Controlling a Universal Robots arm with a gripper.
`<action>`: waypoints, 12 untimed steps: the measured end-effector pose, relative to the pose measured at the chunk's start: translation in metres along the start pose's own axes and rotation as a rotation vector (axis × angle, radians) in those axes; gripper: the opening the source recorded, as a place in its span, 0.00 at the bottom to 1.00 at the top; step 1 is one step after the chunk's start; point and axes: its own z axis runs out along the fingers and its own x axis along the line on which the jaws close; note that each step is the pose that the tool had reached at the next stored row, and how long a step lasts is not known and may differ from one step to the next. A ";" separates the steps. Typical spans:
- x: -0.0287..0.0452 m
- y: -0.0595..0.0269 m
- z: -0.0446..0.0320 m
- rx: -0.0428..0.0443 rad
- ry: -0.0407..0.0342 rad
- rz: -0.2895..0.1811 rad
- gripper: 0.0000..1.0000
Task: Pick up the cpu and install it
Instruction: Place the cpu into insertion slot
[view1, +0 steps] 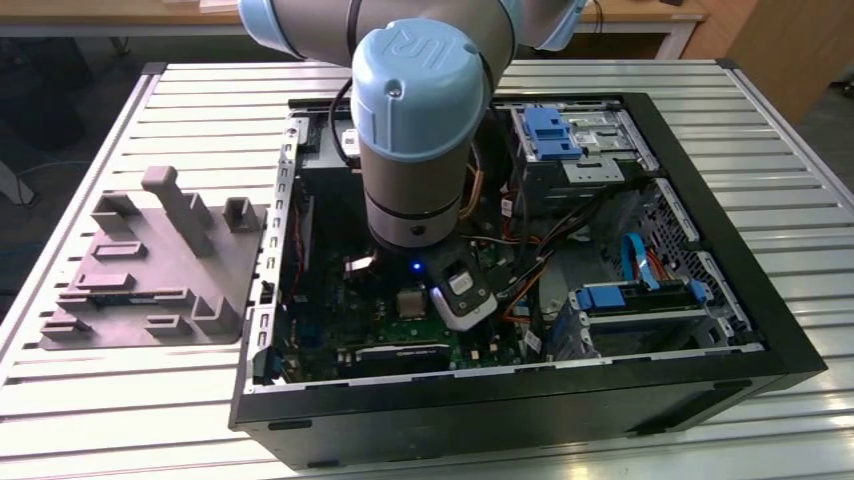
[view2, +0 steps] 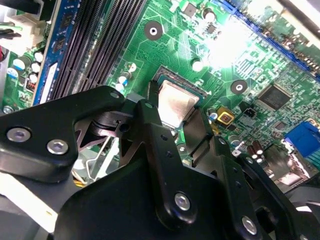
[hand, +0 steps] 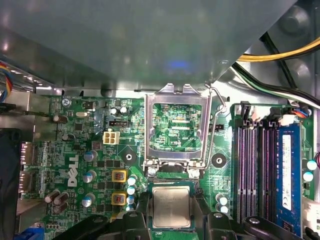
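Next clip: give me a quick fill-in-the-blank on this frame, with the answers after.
1. The motherboard is ____ in colour.
2. The cpu has a pale metal top that is ____ in shape.
3. The socket's metal frame is swung ____.
4. In the exterior view, the grey tray lies outside the computer case, on that view's ____.
Missing words: green; square; open; left.
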 end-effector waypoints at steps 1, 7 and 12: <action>0.0000 0.0000 0.0000 0.0000 -0.0001 0.001 0.47; 0.0001 -0.0015 -0.0002 0.0001 -0.0008 0.013 0.47; 0.0000 -0.0018 -0.0001 -0.0001 -0.0030 0.041 0.47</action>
